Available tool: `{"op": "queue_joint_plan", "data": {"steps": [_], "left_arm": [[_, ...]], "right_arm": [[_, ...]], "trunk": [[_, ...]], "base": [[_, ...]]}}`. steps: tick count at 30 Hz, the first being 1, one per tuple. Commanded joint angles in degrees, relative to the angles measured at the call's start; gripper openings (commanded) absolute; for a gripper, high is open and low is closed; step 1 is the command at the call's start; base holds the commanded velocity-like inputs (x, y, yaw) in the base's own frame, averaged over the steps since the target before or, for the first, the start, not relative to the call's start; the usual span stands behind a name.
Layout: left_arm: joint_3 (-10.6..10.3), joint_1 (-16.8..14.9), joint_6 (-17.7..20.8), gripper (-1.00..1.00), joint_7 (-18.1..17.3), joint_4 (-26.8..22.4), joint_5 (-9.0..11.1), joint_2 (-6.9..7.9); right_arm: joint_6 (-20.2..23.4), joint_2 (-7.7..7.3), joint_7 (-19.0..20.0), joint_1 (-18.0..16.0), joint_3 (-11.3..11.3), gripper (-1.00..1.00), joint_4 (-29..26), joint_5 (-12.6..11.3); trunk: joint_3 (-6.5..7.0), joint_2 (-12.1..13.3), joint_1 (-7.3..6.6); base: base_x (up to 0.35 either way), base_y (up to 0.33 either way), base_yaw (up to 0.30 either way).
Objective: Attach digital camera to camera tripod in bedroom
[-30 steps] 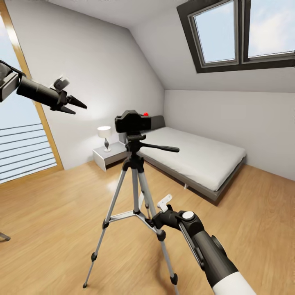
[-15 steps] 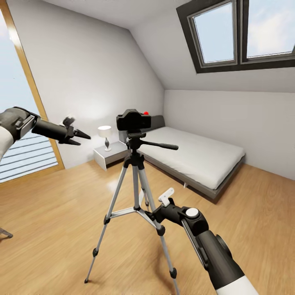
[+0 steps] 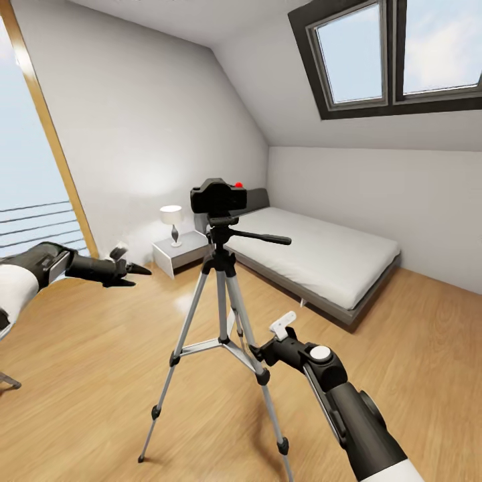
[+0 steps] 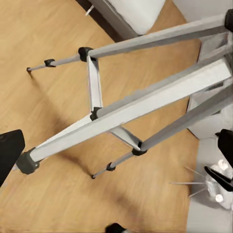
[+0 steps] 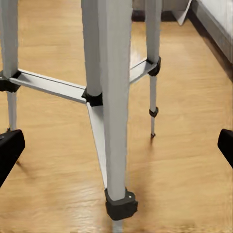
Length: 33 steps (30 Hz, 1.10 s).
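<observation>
We see right gripper [image 3: 258, 353], lower centre, jaws spread wide around silver-legged tripod [image 3: 222, 314] leg, likely bracing stand. Left gripper [image 3: 131, 275], mid-left, empty, spread wide, off to side. Small black boxy camera [image 3: 217, 198], frame centre, sits on tripod's black head plate; grey bed [image 3: 321, 258] beyond.

The digital camera [image 3: 217, 197] sat on the camera tripod [image 3: 221, 314], which stood on the floor [image 3: 100, 375] before me. Behind it lay the bed [image 3: 321, 258] (nightstand [image 3: 179, 253] at its left, lamp [image 3: 171, 224] on top).
</observation>
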Motion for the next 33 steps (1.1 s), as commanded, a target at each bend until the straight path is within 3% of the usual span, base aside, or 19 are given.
{"op": "queue_joint_plan", "data": {"steps": [1,2,6,7,11,12,19,20,27,33], "left_arm": [[1.26,2.35,-0.54,1.00,0.00,0.04,0.99,0.01],[1.26,2.35,-0.54,1.00,0.00,0.04,0.99,0.01],[6.89,12.23,-5.17,1.00,2.43,0.02,3.63,0.28],[6.89,12.23,-5.17,1.00,2.43,0.02,3.63,0.28],[12.26,20.77,-8.82,1.00,6.58,0.01,6.43,1.19],[12.26,20.77,-8.82,1.00,6.58,0.01,6.43,1.19],[17.72,31.70,-11.40,1.00,12.10,0.04,8.61,1.95],[17.72,31.70,-11.40,1.00,12.10,0.04,8.61,1.95],[24.88,42.40,-17.95,1.00,16.43,0.04,11.82,3.11],[28.24,48.77,-21.24,1.00,19.61,0.03,13.14,3.55]], "right_arm": [[0.18,-0.35,-0.78,0.18,-0.40,1.00,0.90,0.54],[0.18,-0.35,-0.78,0.18,-0.40,1.00,0.90,0.54],[-0.06,-1.75,-5.64,0.98,-1.24,1.00,5.78,0.48],[-0.06,-1.75,-5.64,0.98,-1.24,1.00,5.78,0.48],[-0.37,-2.67,-9.07,2.68,-1.70,1.00,11.18,0.36],[-0.37,-2.67,-9.07,2.68,-1.70,1.00,11.18,0.36],[-0.56,-3.83,-13.22,6.49,-2.52,1.00,16.55,0.18],[-0.56,-3.83,-13.22,6.49,-2.52,1.00,16.55,0.18],[-0.81,-5.06,-15.45,10.26,-4.59,1.00,24.13,-0.18],[-0.98,-5.04,-15.88,11.11,-5.48,1.00,31.18,-0.40]], "trunk": [[-0.06,-0.06,0.00],[-0.06,-0.06,0.00],[-0.06,-0.06,0.00],[-0.06,-0.06,0.00],[-0.06,-0.06,0.00],[-0.06,-0.06,0.00],[-0.06,-0.06,0.00],[-0.06,-0.06,0.00],[-0.06,-0.06,0.00],[-0.06,-0.06,0.00]], "base": [[-0.001,0.000,0.000],[-0.001,0.000,0.000],[0.000,0.000,0.000],[0.000,0.000,0.000],[0.000,0.000,0.000],[0.000,0.000,0.000],[0.000,0.000,0.000],[0.000,0.000,0.000],[0.000,0.000,0.000],[0.000,0.000,0.000]]}}
